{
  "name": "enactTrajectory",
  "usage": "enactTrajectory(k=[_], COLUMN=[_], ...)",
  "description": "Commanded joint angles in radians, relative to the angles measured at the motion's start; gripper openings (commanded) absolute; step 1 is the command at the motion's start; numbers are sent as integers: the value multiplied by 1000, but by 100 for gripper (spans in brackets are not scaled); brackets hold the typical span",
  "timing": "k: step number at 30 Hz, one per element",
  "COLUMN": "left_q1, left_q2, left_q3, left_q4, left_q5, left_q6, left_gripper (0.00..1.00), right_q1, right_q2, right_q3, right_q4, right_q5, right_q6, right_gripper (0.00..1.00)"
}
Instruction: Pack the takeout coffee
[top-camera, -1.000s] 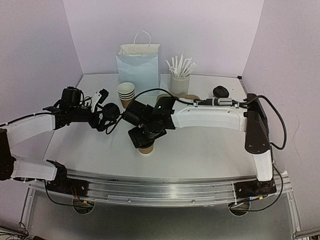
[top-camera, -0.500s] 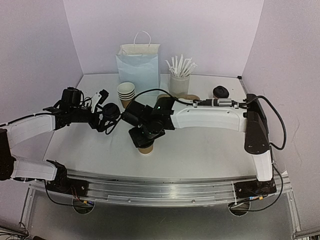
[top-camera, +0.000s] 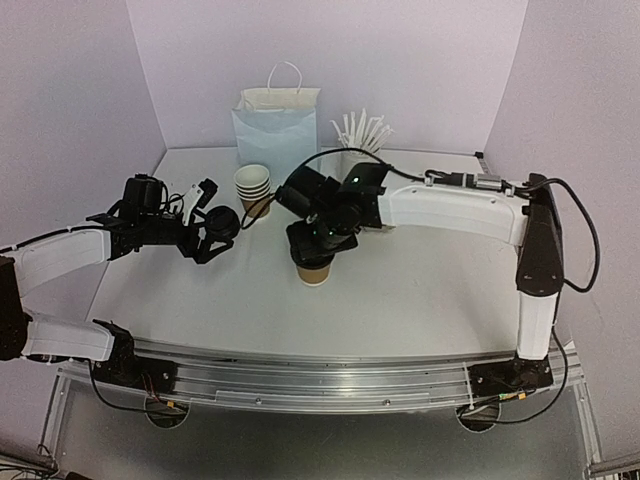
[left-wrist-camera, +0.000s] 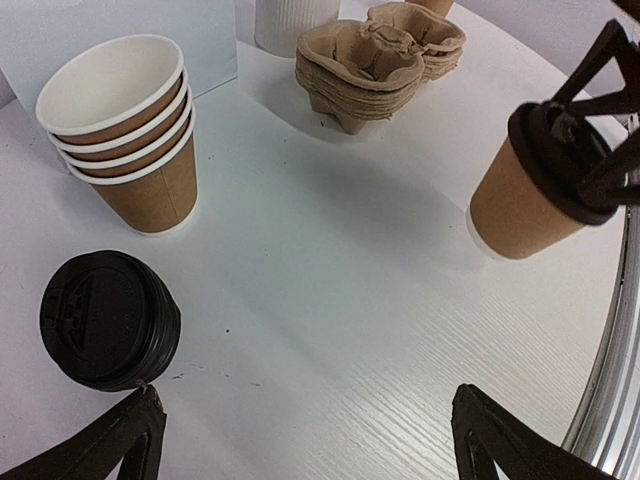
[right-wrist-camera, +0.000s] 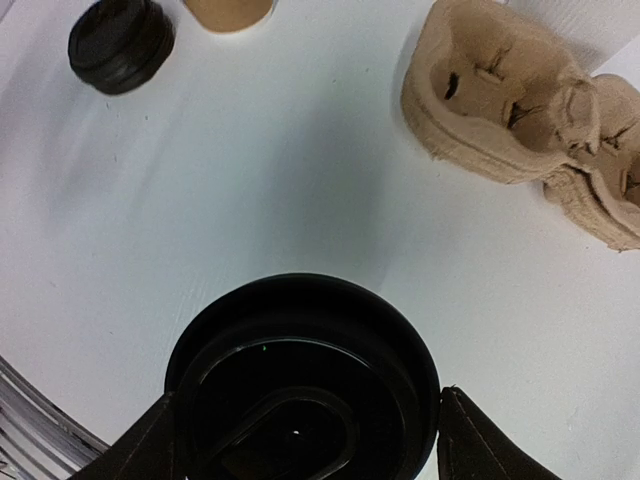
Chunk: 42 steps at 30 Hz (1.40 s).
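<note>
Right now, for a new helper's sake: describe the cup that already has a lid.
Find the white paper bag at the back. Before it stands a stack of open cups; right of those, one brown cup stands alone, the only one wearing a black lid.

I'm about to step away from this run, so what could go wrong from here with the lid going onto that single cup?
The small brown paper cup stands alone, unbraced, with the right fingers around its round black plastic lid; an off-centre push might tip it. The open left fingers hang close beside the stack of black lids and might knock it.
</note>
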Motion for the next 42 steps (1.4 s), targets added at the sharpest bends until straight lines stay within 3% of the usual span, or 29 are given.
enactTrajectory(k=[1,8,14,24,34,42], left_q1=[4,4,4,4,4,4], left_q2=[4,0,0,-11,-1,19], left_q3=[11,13,19,39,69,125], left_q4=[41,39,35,12,-18,-53], left_q5=[9,15,22,19,19,31], left_q6=[3,8,11,26,41,57], left_gripper=[99,100,99,99,99,99], right_q1=[-74,-237,-520,-1008,-1155,-1169], right_q2=[-150,-365,-502,-456,-189,-53], right_q3=[20,-27,-104,-146,-123,-65], right_q4=[-7,-14,-27,-39,20,66], right_q5=[-79,-20,7,-71,-164,-158], right_q6=[35,3,-74,-221,-271,-301], right_gripper=[54,53,50,47,44,43])
